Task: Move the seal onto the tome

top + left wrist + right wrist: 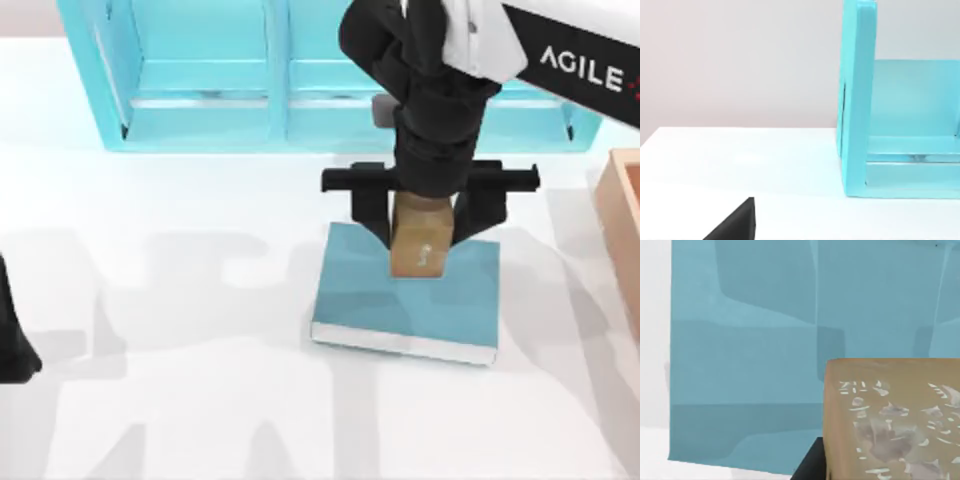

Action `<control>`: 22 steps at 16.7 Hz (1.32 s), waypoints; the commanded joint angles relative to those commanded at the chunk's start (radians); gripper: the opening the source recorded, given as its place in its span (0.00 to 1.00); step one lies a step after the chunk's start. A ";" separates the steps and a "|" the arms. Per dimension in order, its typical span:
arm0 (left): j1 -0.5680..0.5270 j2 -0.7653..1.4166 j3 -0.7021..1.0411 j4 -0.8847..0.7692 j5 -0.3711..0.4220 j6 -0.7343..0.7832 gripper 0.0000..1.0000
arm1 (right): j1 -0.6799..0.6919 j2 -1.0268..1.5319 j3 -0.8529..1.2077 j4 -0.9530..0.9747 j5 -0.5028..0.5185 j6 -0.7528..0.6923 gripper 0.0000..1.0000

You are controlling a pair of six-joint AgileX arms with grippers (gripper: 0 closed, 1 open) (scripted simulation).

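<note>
The seal (418, 245), a small tan-brown block with a pale mark, hangs upright over the far part of the tome (420, 310), a teal-blue book with white page edges lying at the table's middle right. My right gripper (420, 225) comes down from above and is shut on the seal, one black finger on each side. In the right wrist view the seal (890, 420) shows its marked face close up, with the tome's cover (740, 365) behind it. My left arm (10, 330) stays parked at the table's left edge.
A large teal compartmented shelf unit (200, 110) stands along the back of the table, its side wall (857, 100) seen in the left wrist view. A tan open box (622, 220) sits at the right edge. White tabletop lies free at the front and left.
</note>
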 joint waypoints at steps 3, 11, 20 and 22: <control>0.000 0.000 0.000 0.000 0.000 0.000 1.00 | 0.000 0.000 0.000 0.000 0.000 0.000 0.45; 0.000 0.000 0.000 0.000 0.000 0.000 1.00 | 0.000 0.000 0.000 0.000 0.000 0.000 1.00; 0.000 0.000 0.000 0.000 0.000 0.000 1.00 | 0.000 0.002 0.003 -0.004 -0.001 -0.001 1.00; 0.000 0.000 0.000 0.000 0.000 0.000 1.00 | 0.001 0.005 0.036 -0.038 -0.001 -0.002 1.00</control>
